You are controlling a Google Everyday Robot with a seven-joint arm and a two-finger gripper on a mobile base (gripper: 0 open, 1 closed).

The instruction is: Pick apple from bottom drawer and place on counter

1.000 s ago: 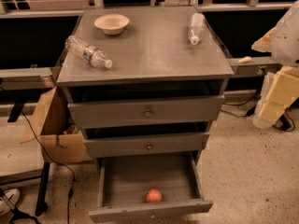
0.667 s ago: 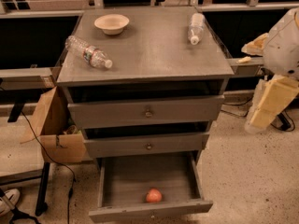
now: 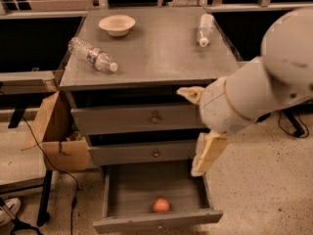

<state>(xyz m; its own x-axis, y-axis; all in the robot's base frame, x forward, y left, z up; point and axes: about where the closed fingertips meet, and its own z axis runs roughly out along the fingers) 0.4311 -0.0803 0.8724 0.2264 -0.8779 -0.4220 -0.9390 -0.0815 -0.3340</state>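
Apple (image 3: pixel 161 205), near the front of the bottom drawer (image 3: pixel 142 187): firm, light, slick; grip its middle. End effector (image 3: pixel 206 148) above-right holds nothing; fully open.

Apple (image 3: pixel 161 205) in open bottom drawer (image 3: pixel 146 224), pincer (image 3: pixel 188 131) above

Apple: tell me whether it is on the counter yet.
No, the apple lies in the open bottom drawer, not on the counter, with the hand above the drawer's right side.
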